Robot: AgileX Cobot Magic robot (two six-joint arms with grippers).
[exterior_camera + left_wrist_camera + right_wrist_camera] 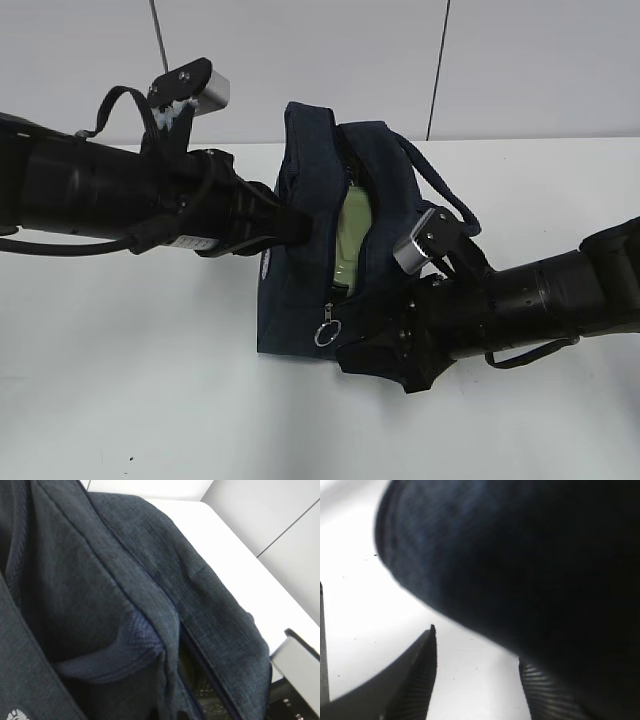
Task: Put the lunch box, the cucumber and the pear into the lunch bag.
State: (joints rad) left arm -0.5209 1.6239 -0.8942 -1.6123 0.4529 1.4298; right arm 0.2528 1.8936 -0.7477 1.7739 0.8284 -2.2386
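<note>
The lunch box (353,240) lay inside the lunch bag (300,260); cucumber and pear were unseen. The left pincer (300,228) pinched fabric shut; the right pincer (480,680) stood open beside the bag.

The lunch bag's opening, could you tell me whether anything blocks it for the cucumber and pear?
Nothing visible blocks it. The lunch bag gapes along its zipper, showing the lunch box inside. Neither cucumber nor pear is in view.

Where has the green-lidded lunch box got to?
In the exterior view the lunch box sits inside the navy lunch bag at the table's middle, its pale green lid showing through the open zipper gap just above the silver ring pull.
</note>
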